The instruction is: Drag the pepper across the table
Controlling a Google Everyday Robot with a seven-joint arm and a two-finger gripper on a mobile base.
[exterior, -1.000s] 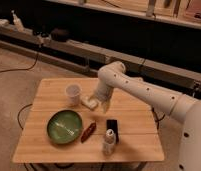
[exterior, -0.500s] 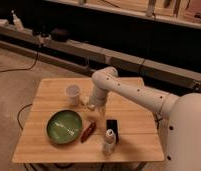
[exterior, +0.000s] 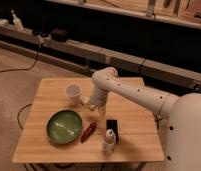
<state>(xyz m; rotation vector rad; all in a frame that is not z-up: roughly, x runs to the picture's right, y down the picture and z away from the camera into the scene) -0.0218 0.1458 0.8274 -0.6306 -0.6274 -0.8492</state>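
Note:
The pepper is a small dark-red chili lying on the light-wood table, just right of the green plate. My white arm reaches in from the right and bends down over the table's middle. My gripper hangs at its end, above and a little behind the pepper, between the white cup and the pepper. It is apart from the pepper.
A black flat slab lies right of the pepper. A small white bottle stands near the front edge. The white cup stands behind the plate. A dark shelf unit and cables on the floor lie behind the table.
The arm has swung left and lowered, bringing the gripper from near the cup's right side down closer to the pepper. The objects on the table have not moved.

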